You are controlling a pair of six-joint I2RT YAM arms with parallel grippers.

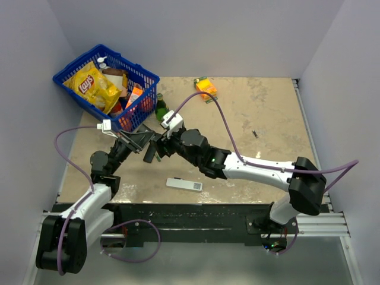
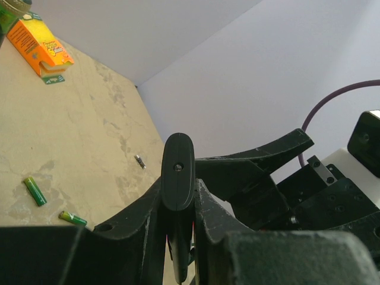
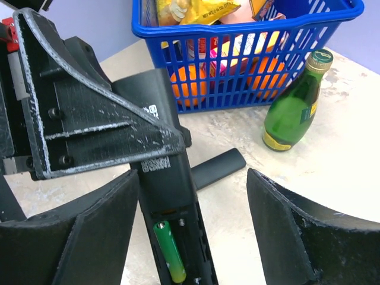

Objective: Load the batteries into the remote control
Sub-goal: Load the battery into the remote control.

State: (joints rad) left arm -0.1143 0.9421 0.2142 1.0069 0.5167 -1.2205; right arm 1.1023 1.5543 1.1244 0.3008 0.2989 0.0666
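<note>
Black matte plastic, stiff and light by the look of it, the remote [image 3: 169, 196] is held off the table, clenched in the left gripper [image 2: 178, 202], whose fingers press on its front and back faces. Its back faces up with the battery bay uncovered. One green battery [image 3: 169, 249] lies seated in that bay, and the slot beside it looks unfilled, so I judge the loading about half done. The right gripper [image 3: 193, 184] hovers over the bay, its fingers spread wide and nothing between them. Two loose batteries [image 2: 34, 190] lie on the table [image 2: 95, 124], near each other and well apart from the remote. A black strip [image 3: 217, 169] lying past the remote may be the bay cover, though I cannot be sure.

Each battery is hard, smooth and round, so it will likely roll at a nudge or squirt out of a skewed pinch. The best hold is across the middle of the barrel, leaving both ends free to press against the spring. The remote's casing should not flex, and its finish looks matte, so a grip on the edges, clear of the bay, suits it
</note>
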